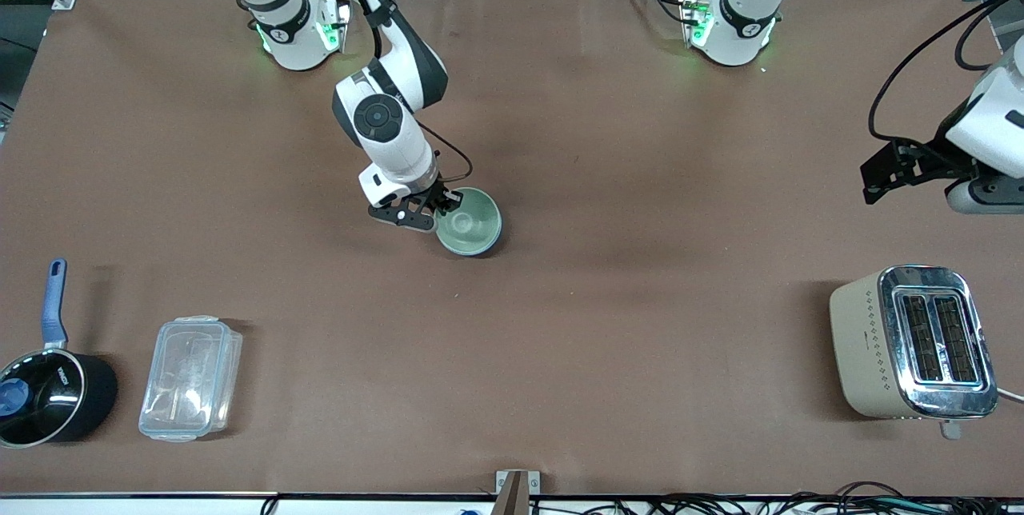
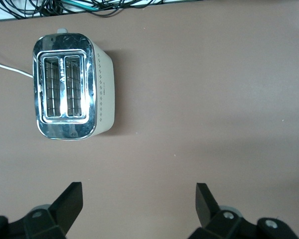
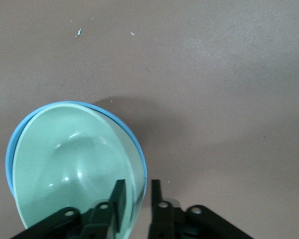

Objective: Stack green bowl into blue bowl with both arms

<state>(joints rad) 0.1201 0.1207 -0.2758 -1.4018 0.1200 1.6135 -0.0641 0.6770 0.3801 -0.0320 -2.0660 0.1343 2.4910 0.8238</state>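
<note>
The green bowl (image 1: 468,221) sits inside the blue bowl (image 1: 490,241) near the middle of the table, nearer the right arm's end. In the right wrist view the green bowl (image 3: 70,164) lies a little off-centre in the blue bowl, whose rim (image 3: 9,154) shows as a thin band around it. My right gripper (image 1: 445,203) (image 3: 138,199) straddles the bowls' rim, one finger inside the green bowl and one outside, with small gaps on both sides. My left gripper (image 1: 878,177) (image 2: 139,199) is wide open and empty, up over bare table near the toaster.
A beige and chrome toaster (image 1: 912,341) (image 2: 72,86) stands at the left arm's end. A clear plastic lidded box (image 1: 190,377) and a black saucepan (image 1: 50,395) with a blue handle stand at the right arm's end, near the front camera.
</note>
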